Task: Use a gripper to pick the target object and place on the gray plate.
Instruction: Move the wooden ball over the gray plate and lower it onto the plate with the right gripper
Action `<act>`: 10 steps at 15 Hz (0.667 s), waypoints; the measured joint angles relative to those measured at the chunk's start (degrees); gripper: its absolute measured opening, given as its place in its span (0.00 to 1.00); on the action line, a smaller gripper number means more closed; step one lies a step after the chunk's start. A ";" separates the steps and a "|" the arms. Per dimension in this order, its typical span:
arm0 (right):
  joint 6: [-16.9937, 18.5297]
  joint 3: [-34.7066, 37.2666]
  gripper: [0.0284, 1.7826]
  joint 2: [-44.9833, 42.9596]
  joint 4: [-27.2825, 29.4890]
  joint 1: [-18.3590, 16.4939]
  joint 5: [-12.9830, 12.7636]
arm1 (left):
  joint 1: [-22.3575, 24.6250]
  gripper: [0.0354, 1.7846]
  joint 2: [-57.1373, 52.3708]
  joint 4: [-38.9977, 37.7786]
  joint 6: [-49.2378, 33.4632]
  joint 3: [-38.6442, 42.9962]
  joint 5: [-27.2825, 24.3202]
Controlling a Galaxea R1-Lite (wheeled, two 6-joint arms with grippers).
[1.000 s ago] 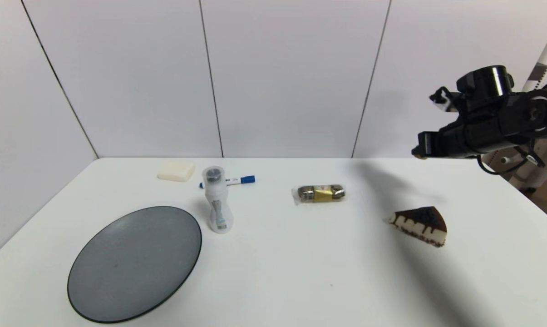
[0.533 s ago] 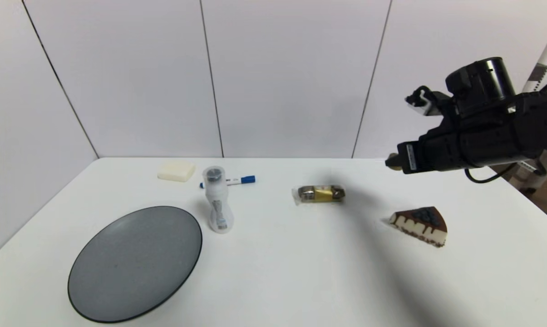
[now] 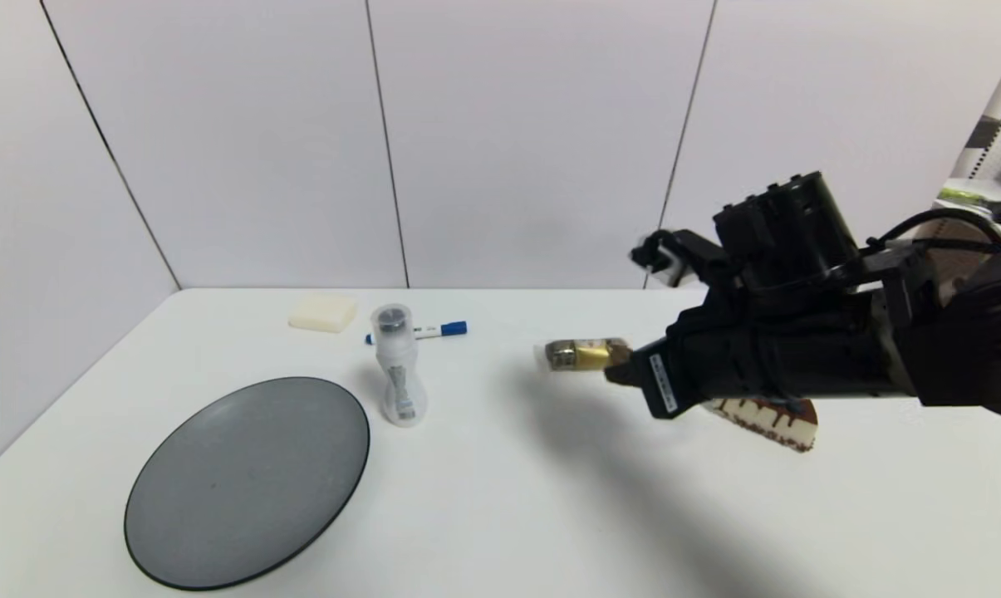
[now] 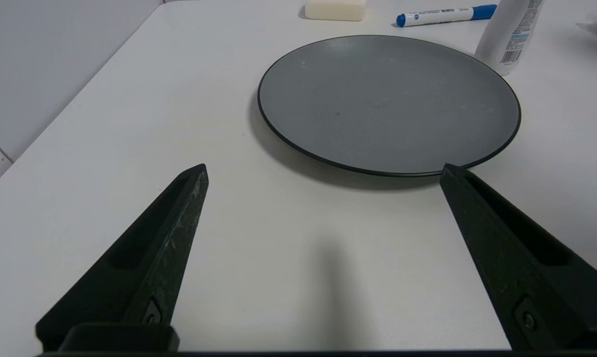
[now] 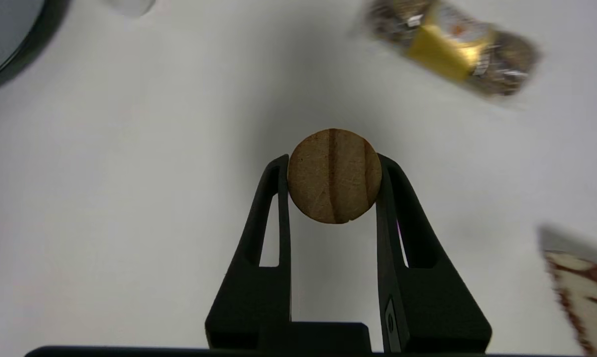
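Head view: the right claw (image 3: pixel 620 372) hangs above the tabletop (image 3: pixel 500 515), well to the right of the gray plate (image 3: pixel 247 480). Its tip overlaps the right end of the wrapped snack bar (image 3: pixel 579 354), and a small tan lump, the target object (image 3: pixel 617 356), shows at that tip. The arm behind it covers the upper part of the cake slice (image 3: pixel 770 418). Close beside the plate's far right rim stands a translucent bottle (image 3: pixel 398 366); past the bottle lie a blue marker (image 3: pixel 424 331) and a cream block (image 3: pixel 323 312).

Left wrist view: the left claw (image 4: pixel 323 173) sits low over the tabletop just short of the plate's (image 4: pixel 389 101) near rim, its two dark fingers (image 4: pixel 144 267) spread wide with nothing between them. The bottle (image 4: pixel 509 34), marker (image 4: pixel 442 15) and cream block (image 4: pixel 335 9) lie beyond the plate.

Right wrist view: the right claw (image 5: pixel 334 171) is clamped on the target object (image 5: pixel 334 175), a round brown piece with grooves across its face, held between both fingertips clear of the tabletop. The plate's rim (image 5: pixel 16 44) shows at one corner, the snack bar (image 5: pixel 449 47) lies on the other side of the claw, and the cake slice (image 5: pixel 583 292) is at the edge.
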 joint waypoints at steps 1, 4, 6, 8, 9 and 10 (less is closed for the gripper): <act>0.24 0.61 0.25 0.10 -0.11 2.39 -0.17 | 0.00 0.94 0.00 0.02 0.00 0.00 0.00; 2.62 1.66 0.25 1.43 -1.49 10.30 -2.05 | 0.00 0.94 0.00 0.02 0.00 0.00 0.00; 3.95 1.77 0.25 3.46 -4.69 15.42 -4.17 | 0.00 0.94 0.00 0.02 0.00 0.00 0.00; 4.36 1.41 0.25 5.12 -6.58 19.24 -4.96 | 0.00 0.94 0.00 0.02 0.00 0.00 0.00; 4.47 0.35 0.25 5.81 -6.49 20.91 -5.02 | 0.00 0.94 0.00 0.02 0.00 0.00 0.00; 4.61 -1.12 0.25 6.42 -6.27 22.13 -5.00 | 0.00 0.94 0.00 0.02 0.02 0.00 0.00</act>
